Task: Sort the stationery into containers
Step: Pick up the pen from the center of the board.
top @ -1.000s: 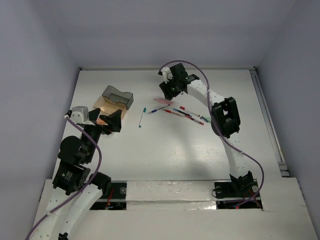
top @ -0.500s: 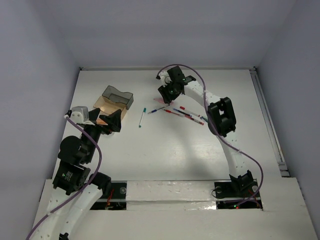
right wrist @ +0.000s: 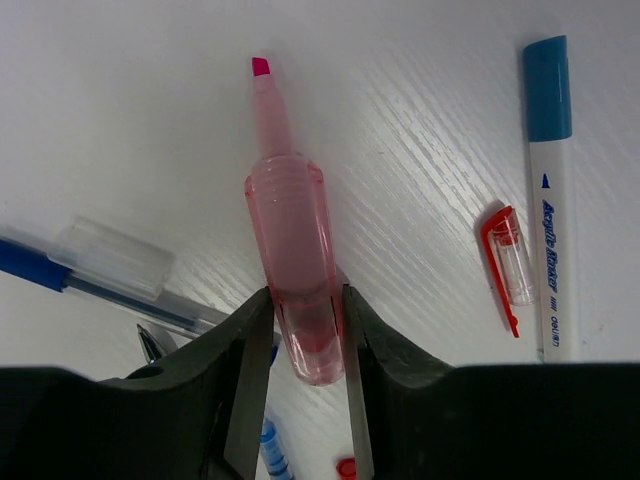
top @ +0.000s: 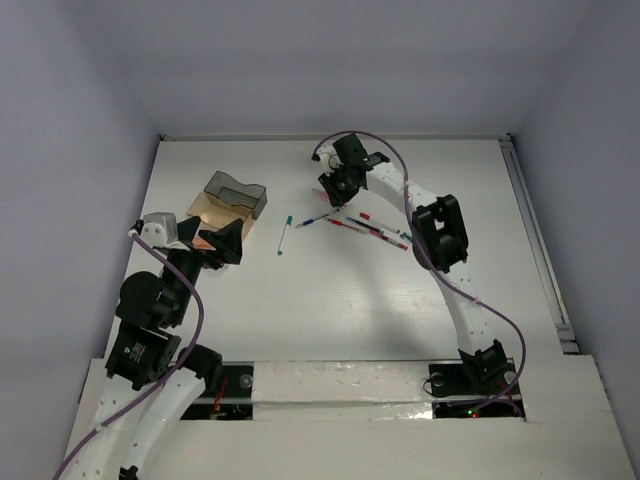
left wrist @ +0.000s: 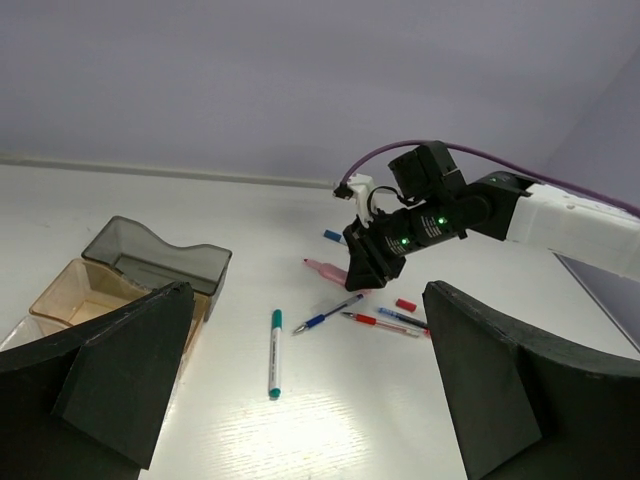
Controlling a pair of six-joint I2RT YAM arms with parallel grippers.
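Right hand [right wrist: 300, 310] lower astride highlighter [right wrist: 290, 225], perhaps pen [right wrist: 115, 262]

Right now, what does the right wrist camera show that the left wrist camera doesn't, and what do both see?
Only the right wrist view shows the right tool pinching the pink highlighter by its barrel, one finger against each side, and the printing on the blue-capped marker. Only the left wrist view shows the smoky grey tray and tan tray side by side, the teal-capped pen lying apart from the rest, and the right arm reaching in. Both show the highlighter and the blue pen lying beside it.
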